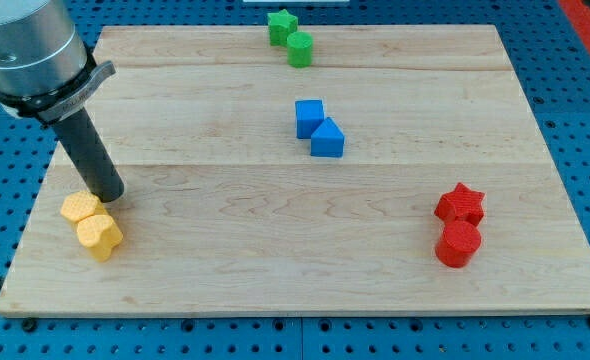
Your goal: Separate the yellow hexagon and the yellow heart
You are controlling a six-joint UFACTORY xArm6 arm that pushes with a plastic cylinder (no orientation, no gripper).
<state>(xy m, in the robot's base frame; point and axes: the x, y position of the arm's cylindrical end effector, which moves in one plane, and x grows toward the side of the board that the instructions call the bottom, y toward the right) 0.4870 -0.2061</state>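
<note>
The yellow heart (79, 208) and the yellow hexagon (99, 237) lie touching each other near the board's lower left corner, the hexagon above and slightly left of the heart. My tip (109, 196) rests on the board just right of the hexagon's upper edge, touching or nearly touching it. The dark rod rises from there toward the view's upper left.
A green star (282, 25) and a green cylinder (299, 49) sit at the top centre. A blue cube (309, 117) and a blue wedge (327, 139) are mid-board. A red star (461, 203) and a red cylinder (459, 244) are at the right. The wooden board's left edge (30, 215) is close to the yellow blocks.
</note>
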